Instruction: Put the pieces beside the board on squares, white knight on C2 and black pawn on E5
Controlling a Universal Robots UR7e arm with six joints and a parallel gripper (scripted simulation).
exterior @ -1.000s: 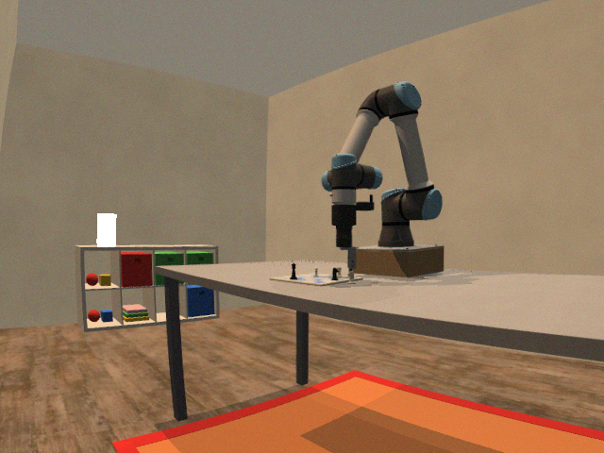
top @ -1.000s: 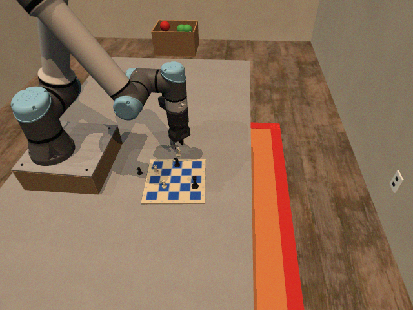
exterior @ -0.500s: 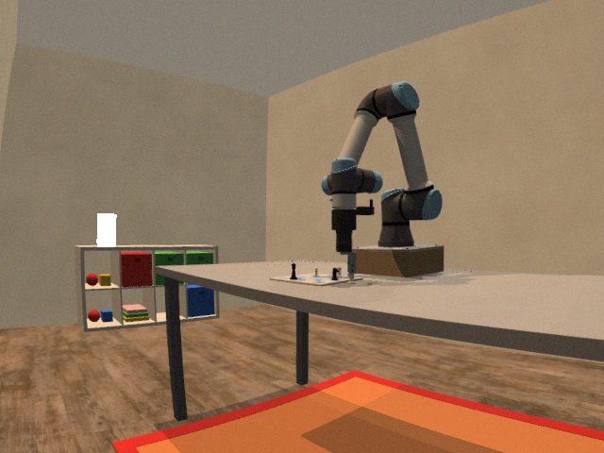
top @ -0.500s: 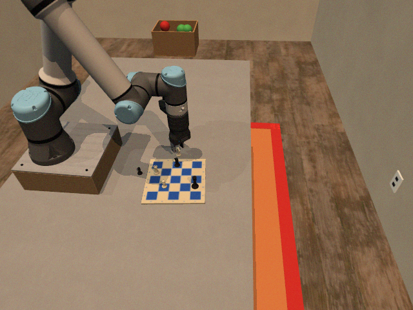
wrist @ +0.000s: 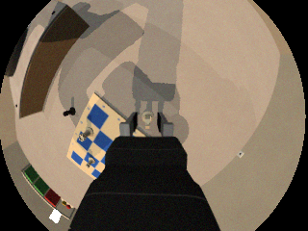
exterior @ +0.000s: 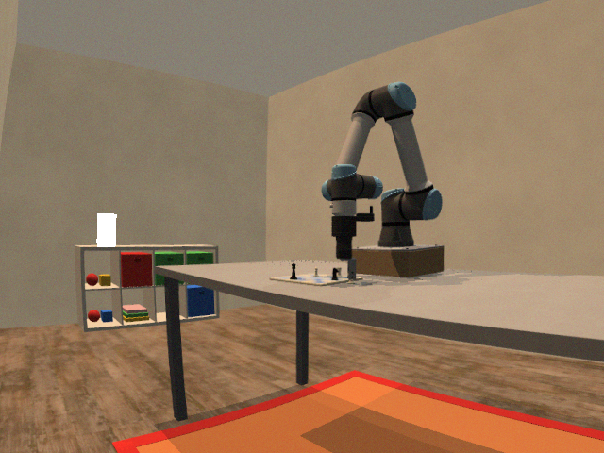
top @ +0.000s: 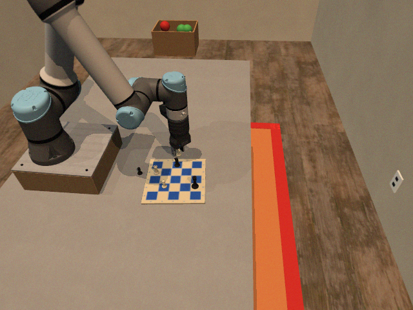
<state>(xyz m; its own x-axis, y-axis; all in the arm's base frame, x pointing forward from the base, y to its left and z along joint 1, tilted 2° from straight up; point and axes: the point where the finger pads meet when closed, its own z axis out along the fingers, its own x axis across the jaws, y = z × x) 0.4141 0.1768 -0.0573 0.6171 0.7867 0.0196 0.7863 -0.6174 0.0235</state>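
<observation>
The blue-and-cream chessboard [top: 173,201] [exterior: 281,279] [wrist: 103,103] lies on the grey table. The white knight [top: 179,153] [wrist: 148,117] stands on the table just behind the board's far edge. My gripper [top: 178,152] [exterior: 351,268] [wrist: 147,117] is lowered over it, open, with a finger on each side of the knight. The black pawn [top: 139,170] [wrist: 69,112] stands on the table to the left of the board. On the board stand a black piece [top: 177,162] near the far edge, a second black piece [top: 194,183] at the right, and two white pieces [top: 155,168] [top: 163,183] at the left.
The robot's base block [top: 83,160] sits left of the board. A brown box [top: 175,41] with a red ball and green balls stands on the floor at the back. An orange-and-red mat [top: 270,216] lies on the floor to the table's right. A shelf [exterior: 146,285] stands by the far wall.
</observation>
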